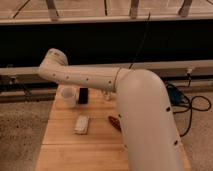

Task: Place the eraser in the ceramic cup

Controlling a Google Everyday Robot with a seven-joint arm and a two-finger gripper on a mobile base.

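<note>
The eraser [82, 124], taken to be the pale flat block, is seen lying on the wooden table [60, 150], nearer the camera than the ceramic cup [68, 94] and the dark upright block [83, 95] just beside it. Either could be toppled if the arm [90, 77] is swept low over them. The gripper [106, 94] is mostly hidden beneath the arm, on the far side of the block from the cup and apart from the eraser, and whether it is spread or closed cannot be told.

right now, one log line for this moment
eraser flat on table | ceramic cup upright beside dark block | end effector hidden by arm | not placed
</note>
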